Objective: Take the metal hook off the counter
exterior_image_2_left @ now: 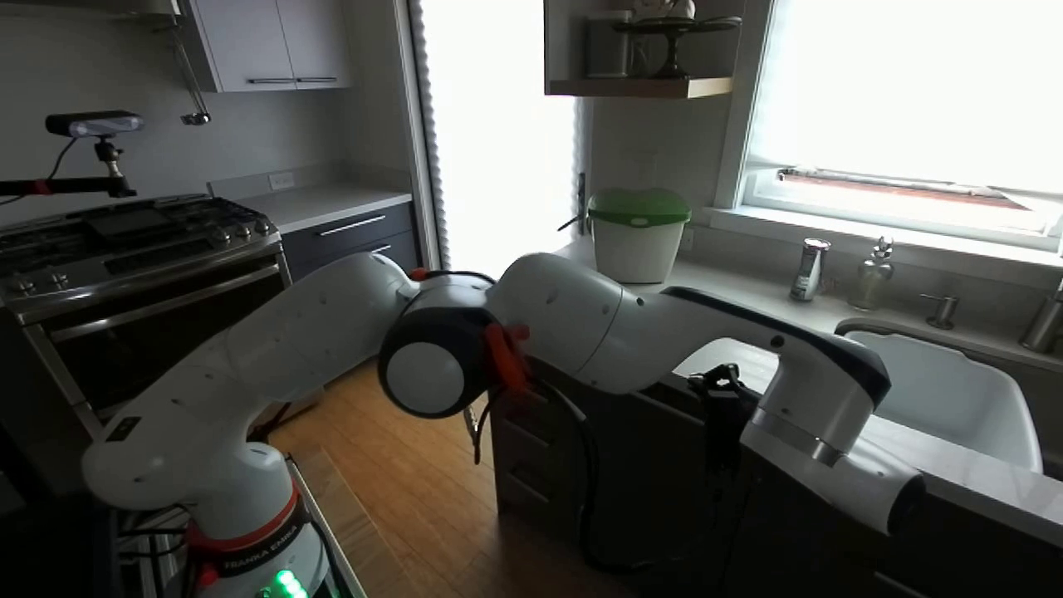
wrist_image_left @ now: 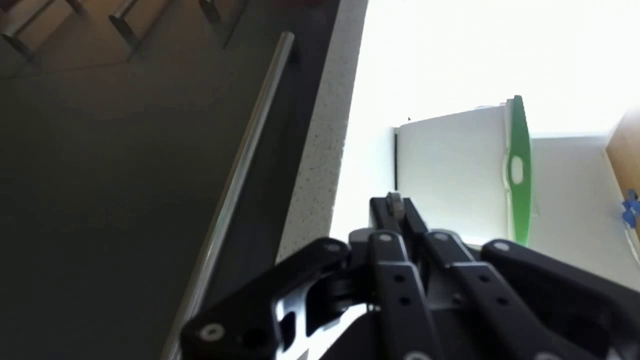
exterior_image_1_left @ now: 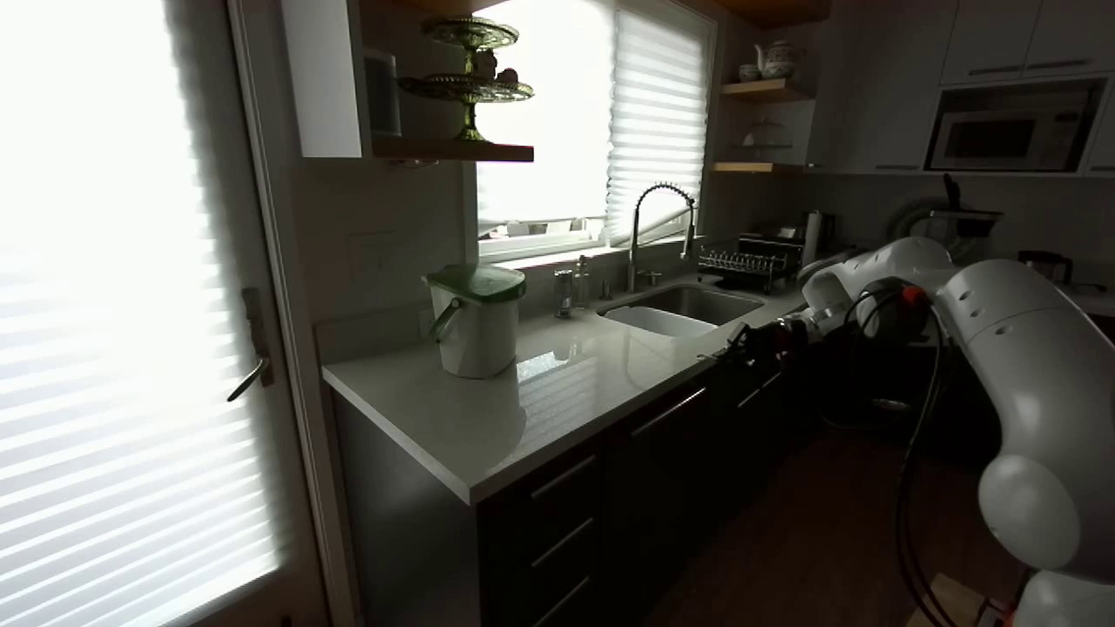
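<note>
The counter (exterior_image_1_left: 418, 409) is a long pale worktop over dark cabinet fronts. Its front edge also shows in an exterior view (exterior_image_2_left: 980, 490) and in the wrist view (wrist_image_left: 320, 165). My gripper (wrist_image_left: 398, 220) is at the counter's front edge, near the sink, and shows in both exterior views (exterior_image_1_left: 732, 350) (exterior_image_2_left: 716, 384). Its fingers are closed on a small grey metal piece, which looks like the metal hook (wrist_image_left: 396, 204). Only its rounded end shows between the fingertips; the rest is hidden. I cannot tell whether the hook touches the counter.
A white bin with a green lid (exterior_image_1_left: 479, 322) stands on the counter ahead of my gripper. The sink (exterior_image_1_left: 719, 303) holds a white basin (exterior_image_2_left: 947, 390), with an arched faucet (exterior_image_1_left: 636, 235) behind. A can (exterior_image_2_left: 810, 270) and a glass bottle (exterior_image_2_left: 872, 278) stand by the window. Long drawer handles (wrist_image_left: 240, 175) protrude below.
</note>
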